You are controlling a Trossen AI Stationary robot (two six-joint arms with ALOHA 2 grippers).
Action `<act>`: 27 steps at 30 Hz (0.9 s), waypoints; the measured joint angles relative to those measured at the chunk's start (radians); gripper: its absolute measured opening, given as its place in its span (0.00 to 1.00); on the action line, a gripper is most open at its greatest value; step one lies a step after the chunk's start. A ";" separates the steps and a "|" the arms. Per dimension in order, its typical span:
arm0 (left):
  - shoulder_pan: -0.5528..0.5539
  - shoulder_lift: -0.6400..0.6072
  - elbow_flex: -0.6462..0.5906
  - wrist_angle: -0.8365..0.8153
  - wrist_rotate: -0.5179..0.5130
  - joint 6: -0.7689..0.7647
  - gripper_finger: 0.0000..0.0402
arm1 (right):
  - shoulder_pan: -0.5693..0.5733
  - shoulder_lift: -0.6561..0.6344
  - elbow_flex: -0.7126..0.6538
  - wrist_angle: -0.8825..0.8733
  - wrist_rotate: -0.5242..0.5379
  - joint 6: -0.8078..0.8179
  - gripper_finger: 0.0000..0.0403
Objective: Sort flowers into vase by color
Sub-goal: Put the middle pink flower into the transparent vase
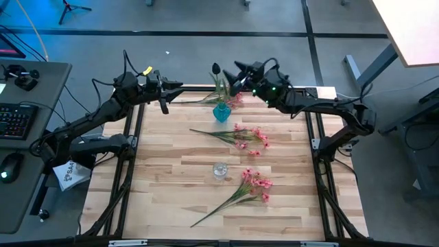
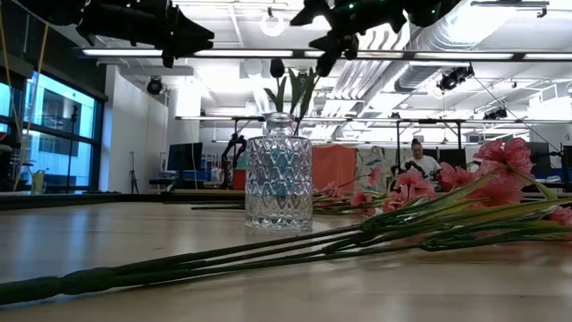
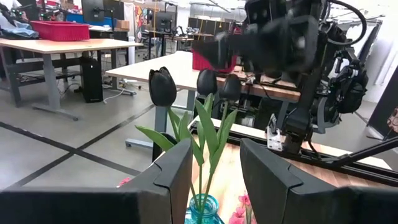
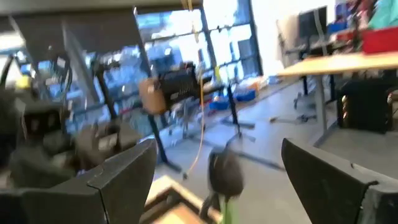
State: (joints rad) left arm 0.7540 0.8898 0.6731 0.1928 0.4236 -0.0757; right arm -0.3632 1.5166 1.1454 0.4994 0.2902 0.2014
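Three black buds (image 3: pixel 163 87) on green stems stand in the small blue vase (image 1: pixel 221 112) near the table's far edge, their stems in its neck (image 3: pixel 202 208). My right gripper (image 1: pixel 238 80) hovers open just right of the buds, and one blurred bud (image 4: pixel 224 173) shows between its spread fingers without touching them. My left gripper (image 1: pixel 165 97) is open, held above the table left of the vase and pointing at it. Two pink sprays (image 1: pixel 241 136) (image 1: pixel 250 185) lie flat on the table. A third pink spray (image 1: pixel 232 101) lies behind the blue vase. A clear glass vase (image 1: pixel 219 170) stands mid-table.
The clear glass vase (image 2: pixel 279 174) stands upright between the two lying sprays, whose long stems (image 2: pixel 223 259) stretch toward the left. The wooden table (image 1: pixel 164 158) has bare boards on its left half. Desks and a seated person (image 2: pixel 418 161) are in the room beyond.
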 joint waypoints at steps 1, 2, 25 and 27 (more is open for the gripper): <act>0.000 0.000 0.000 0.000 0.000 0.000 0.31 | -0.007 -0.008 0.000 0.001 -0.002 0.001 0.85; 0.000 0.000 0.000 0.000 0.000 0.000 0.31 | -0.014 -0.015 0.000 0.001 -0.004 0.001 0.85; -0.131 0.038 0.000 -0.211 0.049 0.244 0.31 | -0.049 -0.461 0.000 -0.390 -0.043 -0.155 0.85; -0.167 0.090 0.000 -0.252 0.031 0.245 0.31 | -0.049 -0.513 0.000 -0.449 -0.038 -0.116 0.85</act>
State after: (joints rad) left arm 0.5867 0.9801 0.6727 -0.0594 0.4542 0.1692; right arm -0.4125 1.0035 1.1454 0.0504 0.2520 0.0854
